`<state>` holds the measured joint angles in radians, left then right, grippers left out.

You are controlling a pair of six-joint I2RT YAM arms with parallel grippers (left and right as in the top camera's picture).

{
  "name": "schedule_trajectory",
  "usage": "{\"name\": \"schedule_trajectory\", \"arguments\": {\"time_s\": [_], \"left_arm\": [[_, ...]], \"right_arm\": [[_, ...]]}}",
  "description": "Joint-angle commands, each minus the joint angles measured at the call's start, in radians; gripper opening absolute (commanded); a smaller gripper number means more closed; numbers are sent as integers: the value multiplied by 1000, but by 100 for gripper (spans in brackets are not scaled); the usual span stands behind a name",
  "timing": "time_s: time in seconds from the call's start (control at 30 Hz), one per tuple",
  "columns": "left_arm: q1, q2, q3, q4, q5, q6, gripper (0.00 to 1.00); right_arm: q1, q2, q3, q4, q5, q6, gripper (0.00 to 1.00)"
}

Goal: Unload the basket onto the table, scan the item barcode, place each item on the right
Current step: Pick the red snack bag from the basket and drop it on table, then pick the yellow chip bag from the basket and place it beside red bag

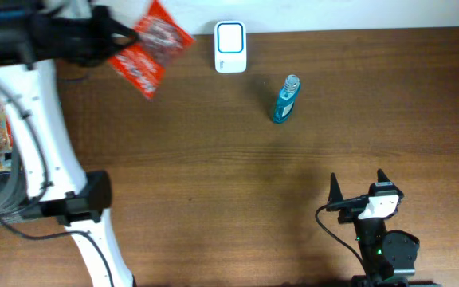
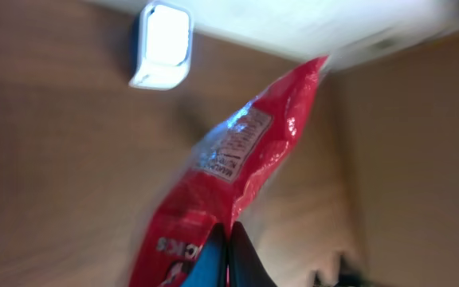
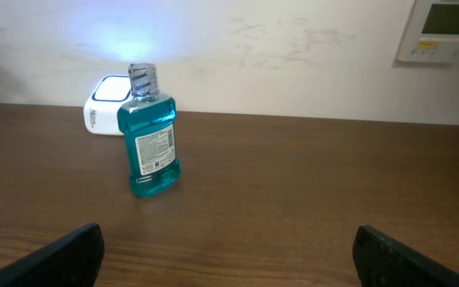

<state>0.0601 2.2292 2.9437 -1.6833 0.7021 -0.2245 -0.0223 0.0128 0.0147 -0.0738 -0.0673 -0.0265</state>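
Overhead: we logged left gripper (image 1: 124,36) clamped on red snack packet (image 1: 151,48), aloft near scanner (image 1: 230,46); right gripper (image 1: 358,187) wide, empty. We advised turning printed label (image 2: 233,147) toward scanner window.

I am getting soft, even room light overhead, while my left wrist view is smearing.
The red packet (image 2: 245,159) is streaking with motion blur and catching white glare on its film, and the scanner (image 2: 164,44) is blowing out white. In my right wrist view a bluish glow is spreading over the wall (image 3: 293,48) behind the sharply focused bottle (image 3: 150,131).
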Motion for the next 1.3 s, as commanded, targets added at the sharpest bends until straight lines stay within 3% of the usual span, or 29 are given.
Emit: {"name": "schedule_trajectory", "arguments": {"time_s": [0.0,0.17,0.27,0.33,0.37,0.43,0.53,0.6,0.73,0.77,0.83,0.97,1.03,1.13,1.27], "left_arm": [[-203,-16,-210,27,-323,25,0],[-362,-16,-808,436,-333,24,0],[-365,-16,-1036,686,-332,-48,0],[-366,-16,-1109,765,-328,-101,1],[-366,-16,-1114,769,-325,-100,37],[-364,-28,-1102,762,-325,-100,97],[-308,-127,-924,612,-354,-2,99],[-248,-212,-755,520,-485,11,99],[-12,-335,-465,530,-706,10,99],[72,-340,-438,582,-842,10,99],[217,-331,-437,630,-980,10,99],[424,-295,-444,583,-878,9,99],[457,-251,-469,573,-866,10,99],[468,-150,-535,590,-1009,10,100],[484,-7,-606,555,-1012,51,100]], "right_arm": [[8,-7,-9,0,12,8,98],[8,-7,-9,0,12,8,99],[8,-7,-9,0,12,8,99],[8,-7,-9,0,12,8,98],[8,-7,-9,0,12,8,98],[8,-7,-9,0,12,8,98],[8,-7,-9,0,12,8,99],[8,-7,-9,0,12,8,98],[8,-7,-9,0,12,8,98],[8,-7,-9,0,12,8,98],[8,-7,-9,0,12,8,98],[8,-7,-9,0,12,8,98],[8,-7,-9,0,12,8,98],[8,-7,-9,0,12,8,98],[8,-7,-9,0,12,8,98]]}}
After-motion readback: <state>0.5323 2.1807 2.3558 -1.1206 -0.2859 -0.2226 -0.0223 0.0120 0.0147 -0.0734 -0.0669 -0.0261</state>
